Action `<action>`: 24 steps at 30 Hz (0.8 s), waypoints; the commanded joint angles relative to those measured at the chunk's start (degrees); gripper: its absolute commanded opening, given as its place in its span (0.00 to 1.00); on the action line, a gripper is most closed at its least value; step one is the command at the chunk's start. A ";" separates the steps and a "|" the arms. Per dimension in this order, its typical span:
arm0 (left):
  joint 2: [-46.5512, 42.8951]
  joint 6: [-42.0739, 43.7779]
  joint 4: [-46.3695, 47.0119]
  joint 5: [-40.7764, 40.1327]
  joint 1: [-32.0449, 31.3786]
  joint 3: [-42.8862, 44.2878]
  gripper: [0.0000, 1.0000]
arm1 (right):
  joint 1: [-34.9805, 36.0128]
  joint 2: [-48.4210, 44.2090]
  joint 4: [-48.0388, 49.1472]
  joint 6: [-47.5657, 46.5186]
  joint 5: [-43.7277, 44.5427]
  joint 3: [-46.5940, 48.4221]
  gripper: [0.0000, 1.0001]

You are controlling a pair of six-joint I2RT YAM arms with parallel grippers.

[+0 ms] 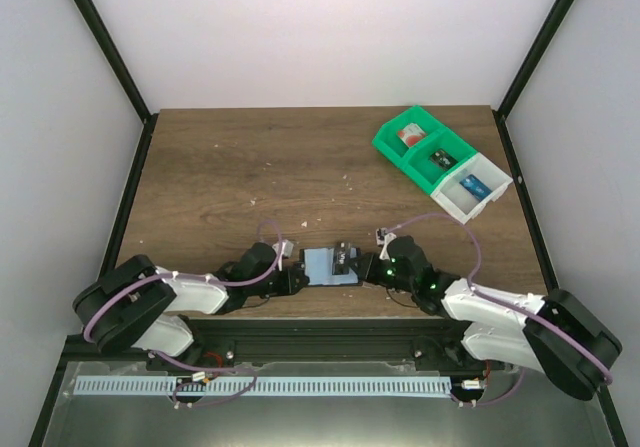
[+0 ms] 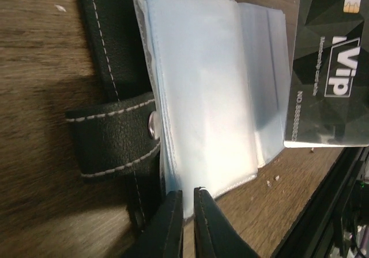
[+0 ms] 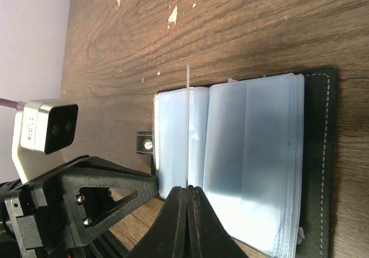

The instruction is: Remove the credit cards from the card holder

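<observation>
Your right claw (image 3: 187, 190) is shut on a card (image 2: 328, 62), the black one with the chip and VIP print. It is pinched by an edge, so its own camera sees it only as a thin upright line over the holder (image 3: 253, 165). Your left claw (image 2: 187, 192) is closed too, fingers all but touching. It looks to be nipping the near edge of the holder where the sleeves (image 2: 202, 96) meet the black cover, near the snap tab (image 2: 112, 134); I judge that a hold, though the contact itself is hard to see. The holder lies open and flat on the tabletop (image 1: 250, 167) at the near edge, between the two claws and well apart from the bins (image 1: 383, 144) at the far right. Expect the card to be light, stiff and slick: it should not bend in an edge pinch, but it can swivel or slip in a shallow grip, so take it well in from the corner. The sleeves are soft, thin, glossy plastic likely to drag up with a card, and the holder looks light enough to lift with them, so pin it by the stiffer black cover, not a loose sleeve. Whether more cards sit in the sleeves I cannot tell; they read as pale and empty from here
</observation>
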 commanded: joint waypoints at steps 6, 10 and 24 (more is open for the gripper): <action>-14.06 0.62 -10.12 0.48 0.15 3.03 0.51 | -0.53 -11.55 -10.82 -7.25 -1.84 1.41 0.01; -22.91 3.49 -12.73 3.49 0.21 5.26 0.72 | -0.55 -15.56 -16.59 -12.89 -9.30 5.30 0.01; -40.33 7.29 -15.36 22.62 1.78 7.24 0.77 | -0.53 -26.99 -11.98 -15.56 -34.55 4.89 0.01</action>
